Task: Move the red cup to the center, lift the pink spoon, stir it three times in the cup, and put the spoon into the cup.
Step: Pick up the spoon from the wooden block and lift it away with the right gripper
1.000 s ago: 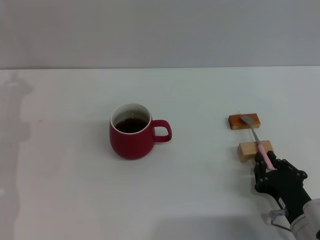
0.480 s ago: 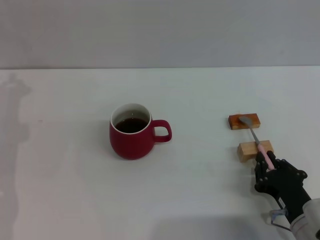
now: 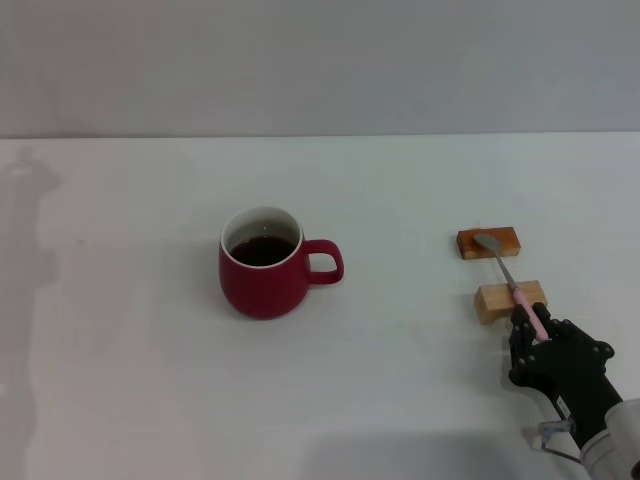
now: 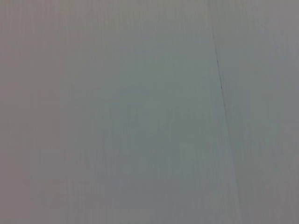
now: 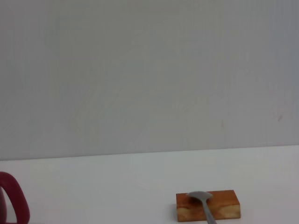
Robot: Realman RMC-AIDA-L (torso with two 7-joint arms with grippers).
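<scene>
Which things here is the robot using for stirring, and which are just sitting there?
For the job:
the red cup, with dark drink inside
the pink spoon
the right gripper, at the spoon's handle

Just sitting there:
two wooden blocks under the spoon
the white table

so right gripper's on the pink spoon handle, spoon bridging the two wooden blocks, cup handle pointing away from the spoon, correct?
Not quite. The head view shows the red cup with its handle pointing toward the pink spoon, not away. The rest holds: the right gripper is at the spoon's pink handle, and the spoon bridges the two wooden blocks.
</scene>
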